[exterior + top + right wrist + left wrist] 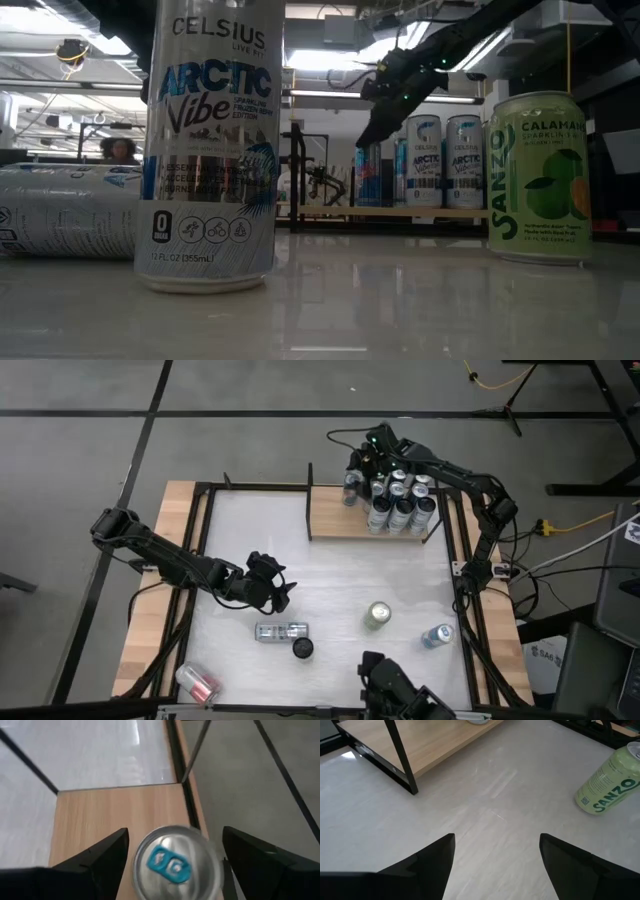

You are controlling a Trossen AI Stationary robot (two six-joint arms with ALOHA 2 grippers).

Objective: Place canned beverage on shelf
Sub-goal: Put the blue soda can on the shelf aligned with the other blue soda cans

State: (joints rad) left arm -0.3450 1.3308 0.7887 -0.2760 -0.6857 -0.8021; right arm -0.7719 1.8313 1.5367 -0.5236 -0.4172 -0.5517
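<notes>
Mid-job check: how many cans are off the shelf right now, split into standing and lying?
Standing cans: 3, the green Sanzo can, the Celsius can and the blue can
Lying cans: 2, the silver can and the pink can
Total off the shelf: 5

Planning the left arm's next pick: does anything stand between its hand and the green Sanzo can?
Nothing visible does. The left hand hovers open over bare tabletop, and the white surface runs clear from it to the upright green Sanzo can. The lying can and the dark-topped can sit off that line, nearer the table's front.
</notes>
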